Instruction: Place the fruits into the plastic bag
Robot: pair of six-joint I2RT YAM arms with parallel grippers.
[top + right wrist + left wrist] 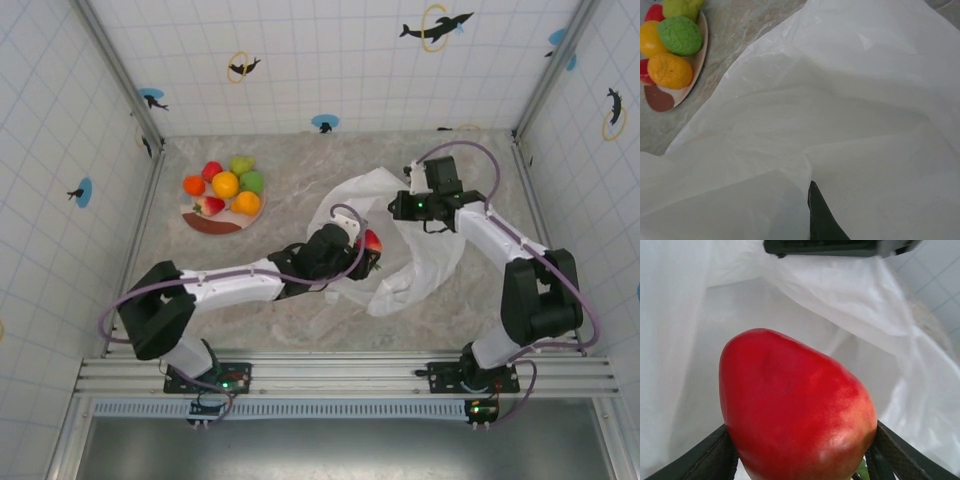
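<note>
My left gripper (368, 252) is shut on a glossy red fruit (373, 241) and holds it at the mouth of the white plastic bag (425, 250). In the left wrist view the red fruit (790, 410) sits between the dark fingers (715, 455), with the bag (695, 340) behind it. My right gripper (400, 206) is shut on the bag's upper edge. In the right wrist view, bag film (840, 100) is pinched at its finger (822, 220). Several fruits (226, 185) lie on the plate (215, 225) at the back left.
The plate (660, 97) with green (680, 35) and orange (670, 71) fruits lies left of the bag. Tiled walls with metal corner posts (150, 130) enclose the marble table (300, 180). Both arm bases stand on a rail (340, 375) at the near edge.
</note>
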